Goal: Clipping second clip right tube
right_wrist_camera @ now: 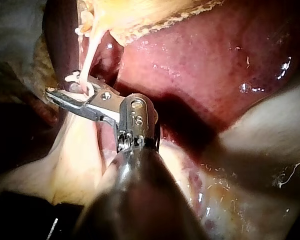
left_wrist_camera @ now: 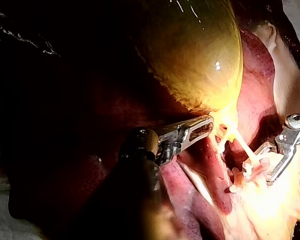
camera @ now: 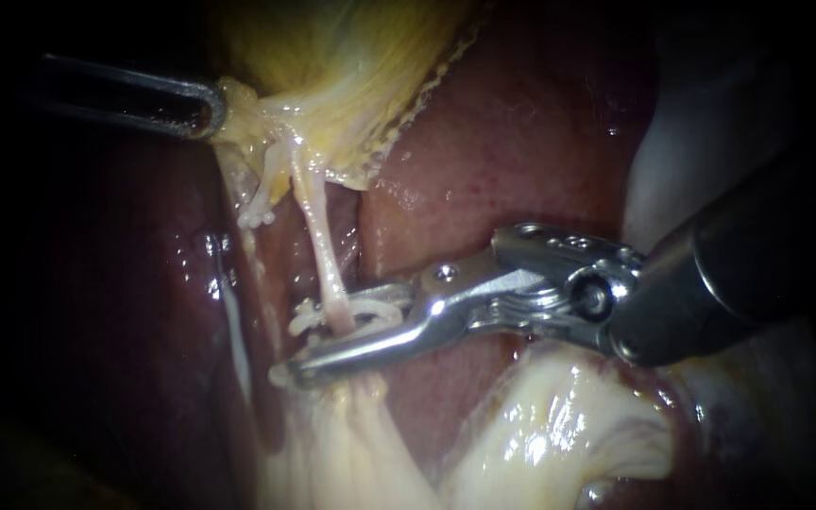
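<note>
Traction is put on the gallbladder (camera: 332,57) by the left instrument (camera: 202,109), its jaws closed on the tissue at the lower edge. The right tube (camera: 318,236), stretched thin over the liver (camera: 484,170), is straddled by the right instrument (camera: 328,332), whose half-spread jaws carry a white clip (camera: 375,310). Judged soft, slick and easily torn, the tube is best clipped squarely at mid-span, without tugging.
</note>
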You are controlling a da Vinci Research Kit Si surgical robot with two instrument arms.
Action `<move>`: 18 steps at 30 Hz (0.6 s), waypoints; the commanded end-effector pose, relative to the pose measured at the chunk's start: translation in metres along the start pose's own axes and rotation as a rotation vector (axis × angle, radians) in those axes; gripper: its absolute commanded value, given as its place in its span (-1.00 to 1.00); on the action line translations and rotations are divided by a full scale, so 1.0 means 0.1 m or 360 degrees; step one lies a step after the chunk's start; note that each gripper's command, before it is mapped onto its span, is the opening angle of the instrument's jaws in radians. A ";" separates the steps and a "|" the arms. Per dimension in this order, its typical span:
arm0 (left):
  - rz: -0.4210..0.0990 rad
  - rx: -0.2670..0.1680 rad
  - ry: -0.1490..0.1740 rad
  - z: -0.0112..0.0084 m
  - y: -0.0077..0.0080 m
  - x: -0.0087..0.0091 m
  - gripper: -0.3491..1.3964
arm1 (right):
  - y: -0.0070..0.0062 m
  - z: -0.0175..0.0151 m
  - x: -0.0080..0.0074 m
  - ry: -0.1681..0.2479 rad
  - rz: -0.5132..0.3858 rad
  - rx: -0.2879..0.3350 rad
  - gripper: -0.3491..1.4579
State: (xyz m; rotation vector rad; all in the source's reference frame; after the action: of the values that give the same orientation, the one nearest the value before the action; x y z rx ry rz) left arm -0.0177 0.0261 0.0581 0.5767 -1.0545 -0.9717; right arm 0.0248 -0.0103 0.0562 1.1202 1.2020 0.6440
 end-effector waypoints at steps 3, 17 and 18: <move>0.0000 0.0000 0.0000 0.000 0.000 0.000 -1.00 | 0.001 -0.001 -0.001 -0.0020 -0.0002 0.0023 -0.58; 0.0000 0.0000 0.0000 0.001 0.000 -0.001 -1.00 | 0.007 -0.004 0.000 -0.0066 -0.0015 0.0063 -1.00; 0.0000 0.0000 0.0000 0.001 0.000 -0.001 -1.00 | 0.007 -0.004 0.000 -0.0066 -0.0015 0.0063 -1.00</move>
State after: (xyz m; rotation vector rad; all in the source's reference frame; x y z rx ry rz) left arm -0.0178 0.0262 0.0581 0.5764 -1.0548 -0.9716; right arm 0.0245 -0.0098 0.0568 1.1569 1.1877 0.5881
